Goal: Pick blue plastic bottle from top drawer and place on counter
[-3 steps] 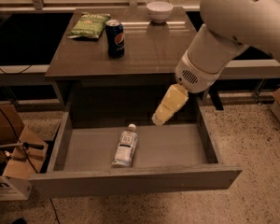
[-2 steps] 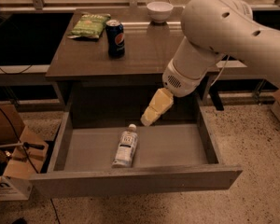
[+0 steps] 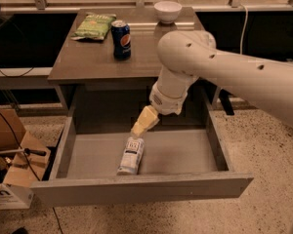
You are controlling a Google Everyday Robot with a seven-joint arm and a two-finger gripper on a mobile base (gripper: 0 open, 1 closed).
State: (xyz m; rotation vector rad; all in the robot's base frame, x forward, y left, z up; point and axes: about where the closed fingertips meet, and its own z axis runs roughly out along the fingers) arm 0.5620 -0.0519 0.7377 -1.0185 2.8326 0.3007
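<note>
One small clear bottle (image 3: 131,155) lies on its side on the grey bottom of the open drawer (image 3: 136,188). It is a little left of the drawer's middle, and its length runs from the drawer's front panel toward its back. Its label is white with a dark blue band and a small dark block of print near the far end, too small to read.

The cream-coloured gripper (image 3: 138,129) hangs inside the drawer's opening, slanted down and to the left from the white arm (image 3: 224,72), which reaches in from the drawer's right. Its tip sits right at the bottle's far end. Whether it touches the bottle cannot be told, but the gripper is open.

Behind and above the drawer is the glossy brown tabletop (image 3: 88,57). A dark blue can (image 3: 121,39) stands upright on it, over the drawer's left half, with the round red, white and blue Pepsi emblem facing forward. Farther back from the drawer and to the left lies a green snack bag (image 3: 94,26) whose print cannot be read. A plain white bowl (image 3: 167,11) stands at the tabletop's far edge, over the drawer's right half.

Brown cardboard boxes (image 3: 10,145) sit on the floor to the drawer's left.
</note>
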